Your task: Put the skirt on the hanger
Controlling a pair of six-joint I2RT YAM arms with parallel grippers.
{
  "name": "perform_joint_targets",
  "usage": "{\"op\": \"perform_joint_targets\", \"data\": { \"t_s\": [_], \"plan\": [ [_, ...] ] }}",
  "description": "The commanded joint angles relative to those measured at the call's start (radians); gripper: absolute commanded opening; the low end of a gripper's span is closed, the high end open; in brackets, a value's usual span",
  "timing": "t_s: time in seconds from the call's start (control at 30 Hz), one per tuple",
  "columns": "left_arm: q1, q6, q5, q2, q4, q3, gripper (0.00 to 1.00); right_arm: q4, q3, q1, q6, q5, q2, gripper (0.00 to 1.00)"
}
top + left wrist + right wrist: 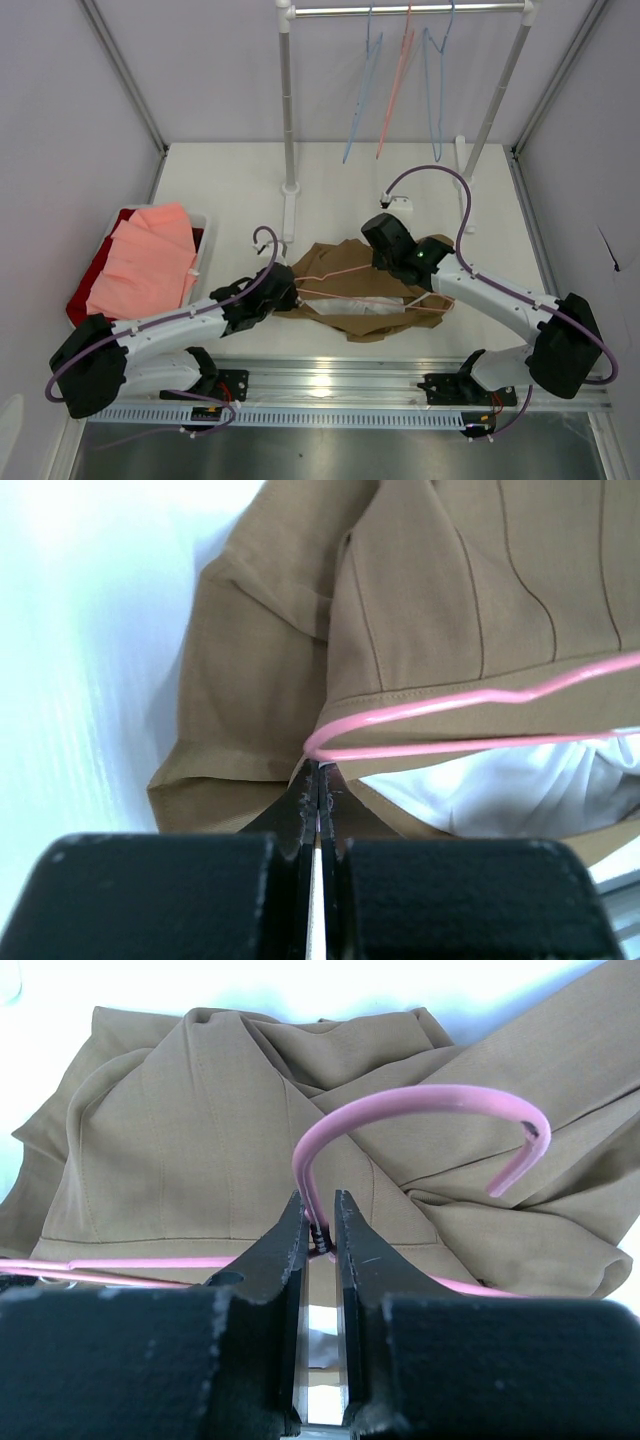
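Note:
The tan-brown skirt (360, 300) lies crumpled on the table between the two arms. The pale-pink hanger (345, 272) lies across it. In the right wrist view, my right gripper (319, 1200) is shut on the hanger's neck, just below the curved hook (420, 1100), with the skirt (180, 1140) underneath. In the top view, this gripper (395, 262) is over the skirt's middle. My left gripper (318, 768) is shut on the skirt's edge (450, 590), right under the hanger's left corner (480, 695). The white lining (500, 790) shows beside it. In the top view, the left gripper (292, 292) sits at the skirt's left end.
A bin (200, 225) at the left holds a salmon-pink folded garment (145, 265) on a red cloth (90, 290). At the back a rail (400, 10) on two posts carries thin blue hangers (362, 90) and a pink one. The nearer post (288, 120) stands just behind the skirt.

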Motion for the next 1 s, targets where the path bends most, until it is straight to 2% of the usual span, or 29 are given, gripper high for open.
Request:
{"op": "perform_joint_targets", "data": {
  "t_s": [0.0, 0.97],
  "plan": [
    [0.024, -0.043, -0.014, -0.022, 0.042, -0.012, 0.00, -0.010, -0.018, 0.010, 0.009, 0.027, -0.038, 0.00],
    [0.078, -0.062, -0.035, -0.046, 0.044, -0.022, 0.00, -0.033, -0.025, 0.012, -0.004, 0.044, -0.020, 0.00]
  ]
}}
